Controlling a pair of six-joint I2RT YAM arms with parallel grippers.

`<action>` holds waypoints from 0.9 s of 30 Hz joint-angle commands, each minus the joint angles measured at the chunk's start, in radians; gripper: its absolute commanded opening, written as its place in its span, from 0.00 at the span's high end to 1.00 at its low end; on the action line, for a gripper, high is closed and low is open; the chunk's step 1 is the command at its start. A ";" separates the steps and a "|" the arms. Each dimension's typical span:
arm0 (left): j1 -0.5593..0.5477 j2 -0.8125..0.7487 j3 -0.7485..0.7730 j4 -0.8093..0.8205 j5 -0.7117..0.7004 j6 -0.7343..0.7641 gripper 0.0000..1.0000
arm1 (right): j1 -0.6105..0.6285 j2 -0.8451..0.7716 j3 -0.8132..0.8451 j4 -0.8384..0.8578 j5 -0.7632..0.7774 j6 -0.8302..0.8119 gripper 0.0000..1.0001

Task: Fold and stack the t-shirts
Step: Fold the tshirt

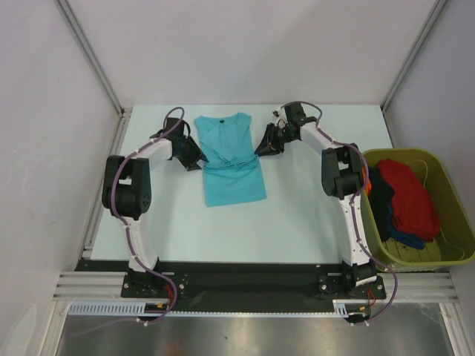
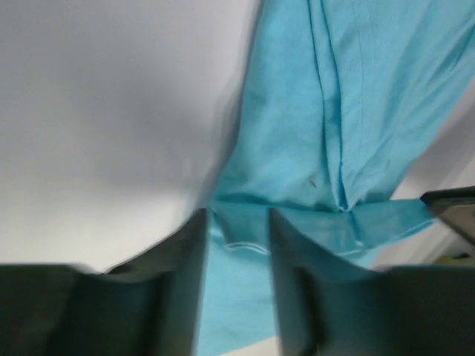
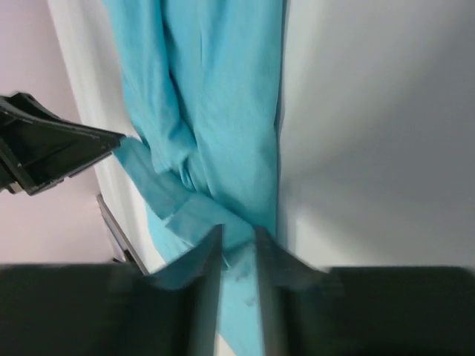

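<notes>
A turquoise t-shirt (image 1: 231, 159) lies flat on the table, collar towards the far side, both sleeves folded in across its middle. My left gripper (image 1: 194, 157) is at the shirt's left edge; in the left wrist view (image 2: 234, 219) its jaws stand apart over the turquoise cloth (image 2: 349, 111), with a sleeve hem lying between them. My right gripper (image 1: 260, 148) is at the shirt's right edge; in the right wrist view (image 3: 237, 233) its jaws are slightly apart and opening, with the turquoise cloth (image 3: 223, 126) let go. A red t-shirt (image 1: 408, 196) and a dark blue one (image 1: 382, 208) lie in the tub.
An olive-green plastic tub (image 1: 445, 170) stands at the table's right edge beside the right arm. White walls with metal posts close in the far, left and right sides. A black rail carries the arm bases at the near edge.
</notes>
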 commanded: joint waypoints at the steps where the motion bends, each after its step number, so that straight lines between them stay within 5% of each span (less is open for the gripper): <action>1: 0.050 0.010 0.115 -0.077 -0.050 0.042 0.48 | -0.038 0.066 0.137 0.068 -0.040 0.090 0.66; 3: 0.065 -0.021 0.175 -0.177 -0.127 0.091 0.44 | -0.076 0.097 0.253 0.036 -0.043 0.127 0.63; 7: 0.056 -0.168 0.145 -0.203 -0.187 0.186 0.37 | -0.095 0.004 0.206 0.010 0.015 0.065 0.50; 11: 0.014 -0.309 -0.016 -0.046 -0.003 0.248 0.42 | -0.060 -0.126 0.055 -0.053 0.104 -0.029 0.51; 14: -0.027 -0.372 -0.166 0.112 0.120 0.208 0.46 | 0.014 -0.252 -0.100 0.061 0.162 -0.054 0.53; 19: -0.068 -0.314 -0.204 0.214 0.140 0.221 0.37 | 0.088 -0.305 -0.280 0.228 0.154 -0.047 0.50; 22: -0.067 -0.219 -0.091 0.095 0.088 0.336 0.34 | 0.083 -0.225 -0.167 0.158 0.144 -0.107 0.50; 27: -0.061 -0.109 -0.004 0.059 0.112 0.409 0.44 | 0.083 -0.096 -0.018 0.033 0.136 -0.146 0.54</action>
